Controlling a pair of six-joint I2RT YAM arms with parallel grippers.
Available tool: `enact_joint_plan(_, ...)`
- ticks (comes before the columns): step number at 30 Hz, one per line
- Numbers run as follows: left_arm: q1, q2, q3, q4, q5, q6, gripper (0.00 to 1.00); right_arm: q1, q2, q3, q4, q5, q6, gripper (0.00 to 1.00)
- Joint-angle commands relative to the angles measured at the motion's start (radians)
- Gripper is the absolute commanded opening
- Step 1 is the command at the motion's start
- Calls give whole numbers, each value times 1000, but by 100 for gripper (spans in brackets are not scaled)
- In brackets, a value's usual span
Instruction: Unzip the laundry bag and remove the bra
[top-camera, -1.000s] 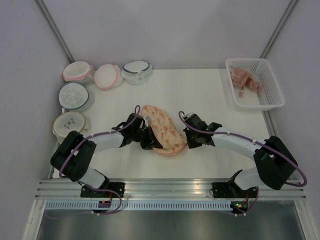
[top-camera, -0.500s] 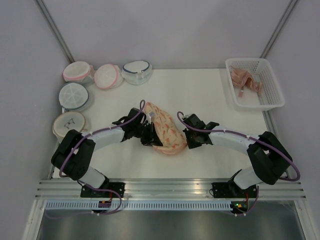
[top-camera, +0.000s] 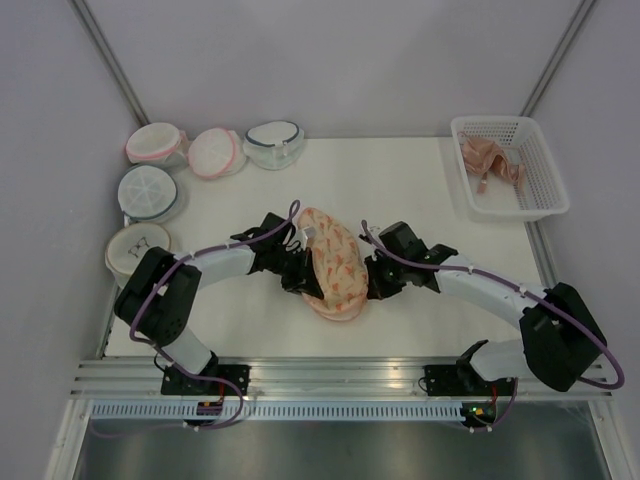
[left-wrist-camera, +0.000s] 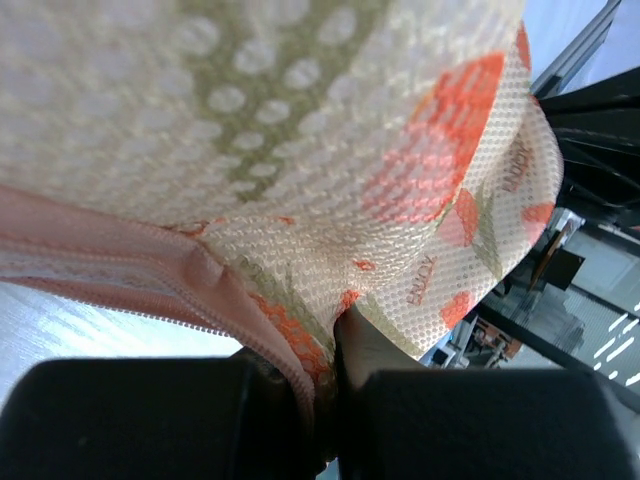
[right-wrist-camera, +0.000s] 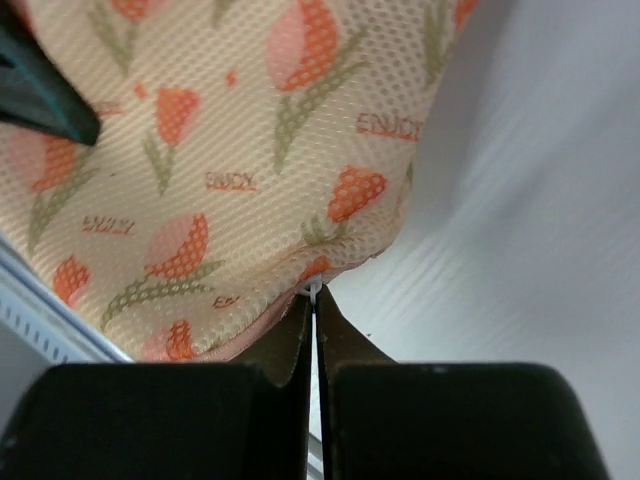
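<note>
The laundry bag (top-camera: 335, 268), in the middle of the table (top-camera: 400, 190), is now bunching up between the arms, as it already was a second ago. The left claw (left-wrist-camera: 325, 340) is pinching its pink zip edge and the right claw (right-wrist-camera: 312, 300) is clamping what looks like the zip pull (right-wrist-camera: 314, 288), so unzipping is likely starting. No bra is showing.

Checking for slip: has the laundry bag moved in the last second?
Yes. The laundry bag has swung: its far end shifted right, away from the round mesh bags and toward the basket, so it lies more near-to-far.
</note>
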Motion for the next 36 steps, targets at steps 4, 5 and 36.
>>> enact_joint_plan(4, -16, 14, 23, -30, 168, 105, 2, 55, -6, 47, 7, 15, -34, 0)
enact_joint_plan(5, -16, 9, 21, -30, 179, 107, 2, 61, 16, 60, -26, 78, -26, 1)
enact_joint_plan(36, -16, -84, 36, -65, -143, -48, 67, 61, -25, 172, -202, 596, 121, 98)
